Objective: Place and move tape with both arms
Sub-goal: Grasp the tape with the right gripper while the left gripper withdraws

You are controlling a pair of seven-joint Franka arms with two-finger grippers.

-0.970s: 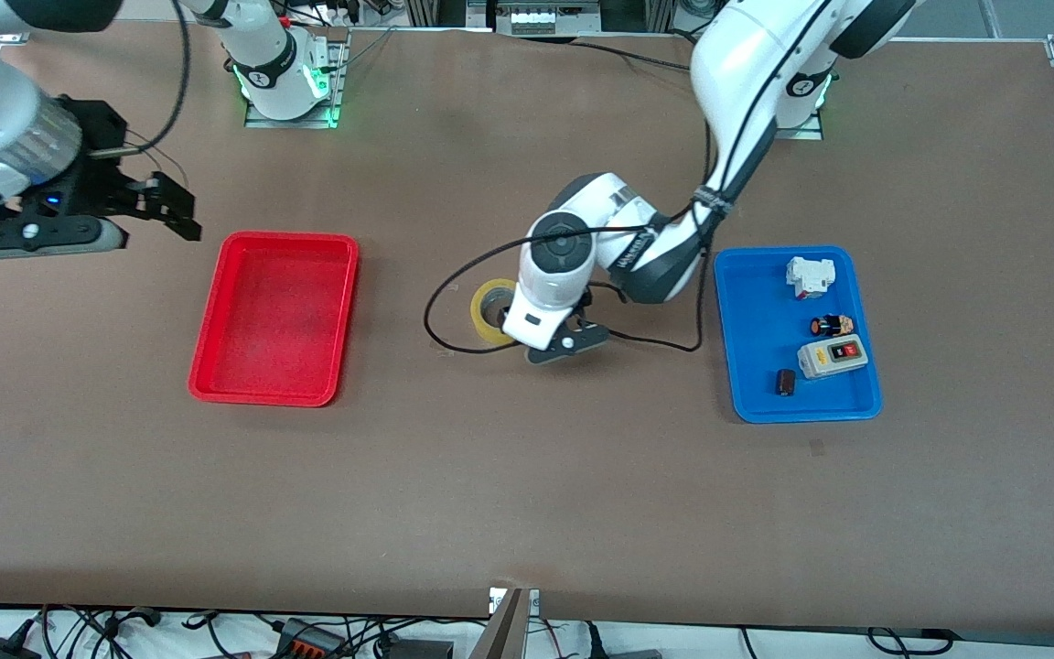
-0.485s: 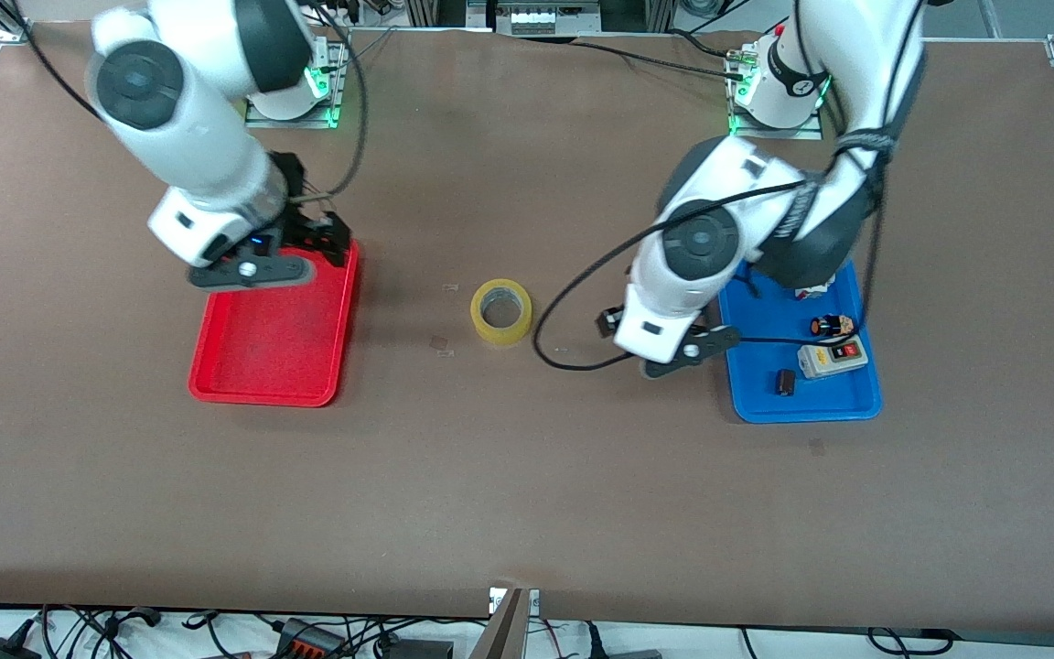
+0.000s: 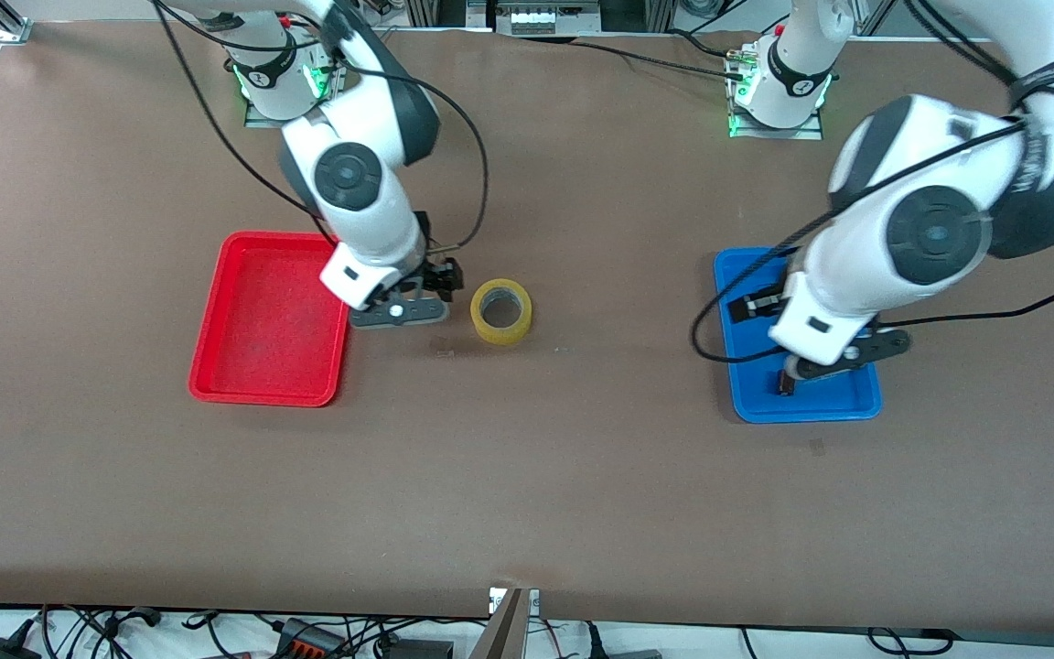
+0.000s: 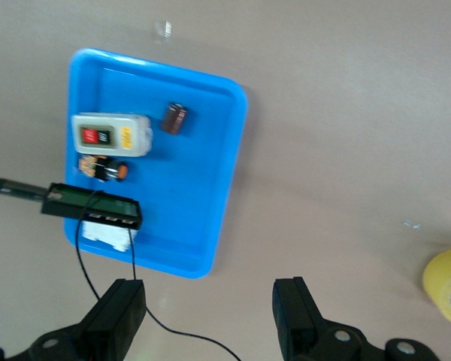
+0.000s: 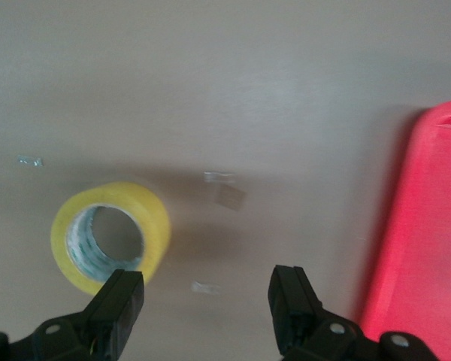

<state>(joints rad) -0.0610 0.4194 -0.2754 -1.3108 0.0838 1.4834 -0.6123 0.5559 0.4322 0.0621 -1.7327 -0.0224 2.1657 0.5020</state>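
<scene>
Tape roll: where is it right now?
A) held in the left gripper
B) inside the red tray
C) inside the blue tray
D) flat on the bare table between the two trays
D: the tape roll lies flat on the table, between the red tray and the blue tray, with neither gripper holding it.

Right arm drops from its base at upper left of the front view, right gripper (image 3: 417, 297) (image 5: 207, 301) raised at centre-left, fingers spread wide, empty. Left arm bends in from upper right, left gripper (image 3: 824, 352) (image 4: 210, 316) at right-centre, probably raised, also open and empty.
</scene>
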